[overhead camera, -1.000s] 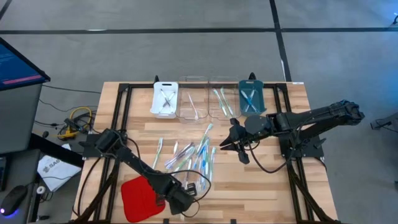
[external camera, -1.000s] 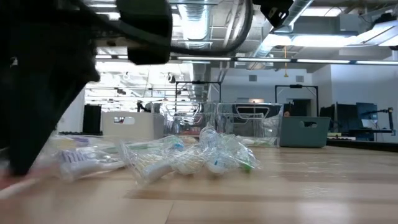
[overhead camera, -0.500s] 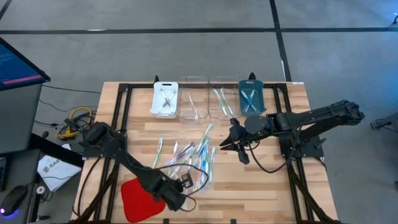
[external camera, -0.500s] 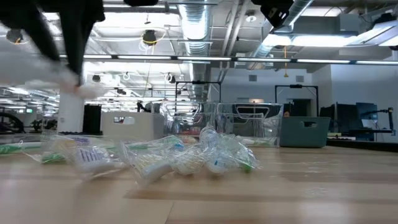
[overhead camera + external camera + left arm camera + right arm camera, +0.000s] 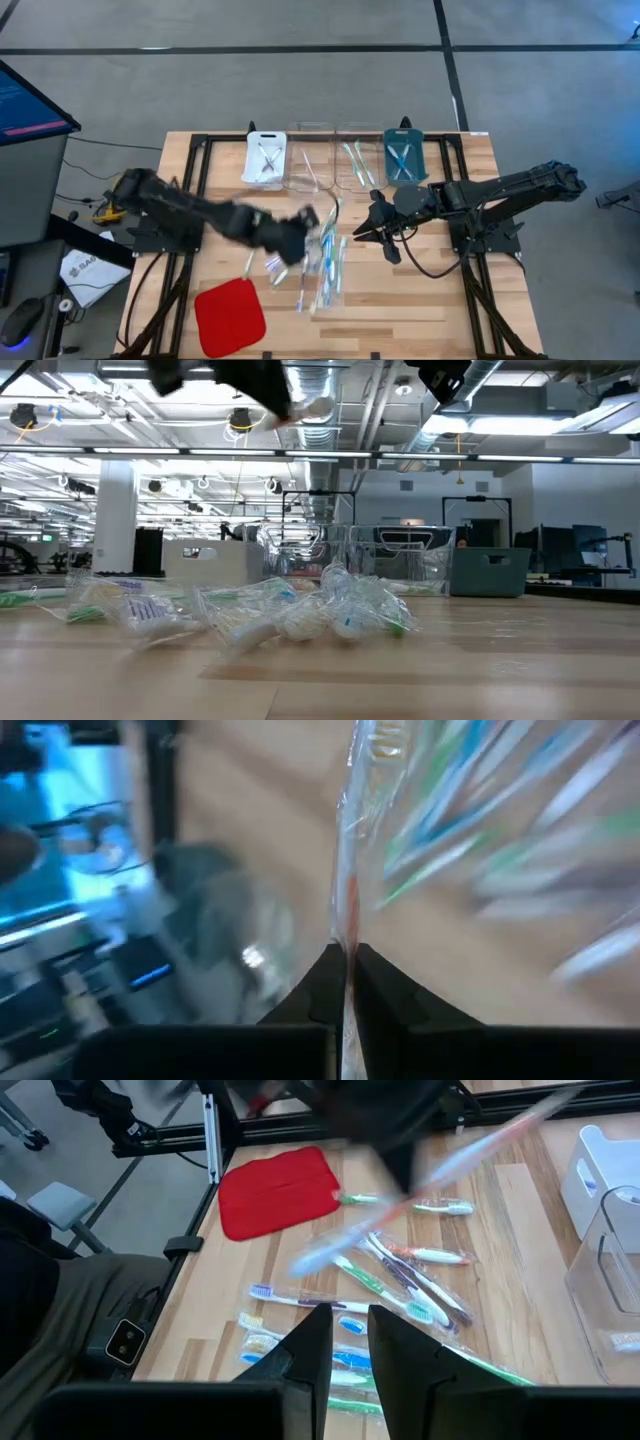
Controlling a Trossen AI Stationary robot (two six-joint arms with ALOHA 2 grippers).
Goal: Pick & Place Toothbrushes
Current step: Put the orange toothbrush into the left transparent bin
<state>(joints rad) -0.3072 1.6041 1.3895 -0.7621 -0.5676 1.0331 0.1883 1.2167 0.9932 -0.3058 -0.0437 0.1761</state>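
My wooden tabletop (image 5: 420, 290) carries a red pad (image 5: 229, 317) near the front, scattered toothbrushes (image 5: 325, 262) mid-table, and four small trays (image 5: 335, 157) along the back edge.

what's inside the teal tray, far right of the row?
Teal tray: toothbrushes crossed inside, blue accents. Exact count unclear; the tray floor under them is hidden.

**A:** where's everything sitting on the table (image 5: 420, 290)?

**B:** toothbrushes (image 5: 322, 262) are piled mid-table. the pad (image 5: 229, 316) lies near and left of them. four trays (image 5: 335, 160) line up along the far edge behind the pile.

**A:** and the arms?

**B:** left gripper (image 5: 308, 217) is over the pile's far-left side, right gripper (image 5: 362, 233) just right of it.
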